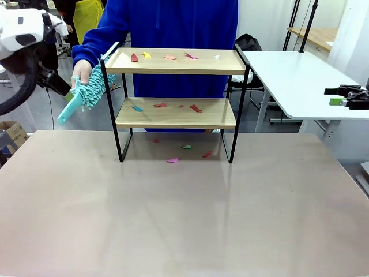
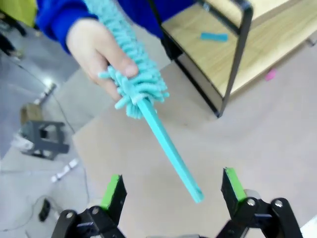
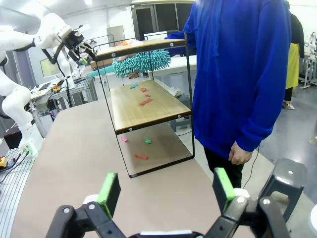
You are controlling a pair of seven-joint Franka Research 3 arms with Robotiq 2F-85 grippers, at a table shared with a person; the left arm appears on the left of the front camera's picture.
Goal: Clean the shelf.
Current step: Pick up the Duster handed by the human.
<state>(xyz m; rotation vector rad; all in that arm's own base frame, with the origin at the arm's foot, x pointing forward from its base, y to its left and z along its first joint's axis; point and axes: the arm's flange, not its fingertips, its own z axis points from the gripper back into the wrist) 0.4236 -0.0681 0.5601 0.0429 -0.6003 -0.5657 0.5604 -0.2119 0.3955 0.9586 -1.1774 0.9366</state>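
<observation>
**At the far edge of the surface: littered shelf, duster held out**

Upper left in the front view, the white left arm is cut off by the frame edge, and its dark wrist is plain to see left of the duster. From its own camera the left pincer [image 2: 172,188] stands wide, green pads well apart and clamping nothing. The tip of the handle lies between the pads in the picture; whether it touches either one cannot be told.

A person's hand [image 1: 81,72] grips the fluffy teal chenille duster with a flat turquoise handle [image 1: 86,92] by its head, handle slanting down to the left, just beside the rack's left rail.

The small two-tier shelf of light wood boards in a thin black metal frame [image 1: 202,120] stands on the far middle of the grey-beige surface [image 1: 184,219]. Small coloured paper scraps [image 1: 160,105] lie on both boards and on the surface beneath. Directly behind stands the person in a blue hooded top [image 1: 173,23], head cut off by the top edge.

Right of the shelf stands a white side table [image 1: 300,75]. The right pincer [image 3: 166,188] hangs wide and empty, clipped by the right edge in the front view.
</observation>
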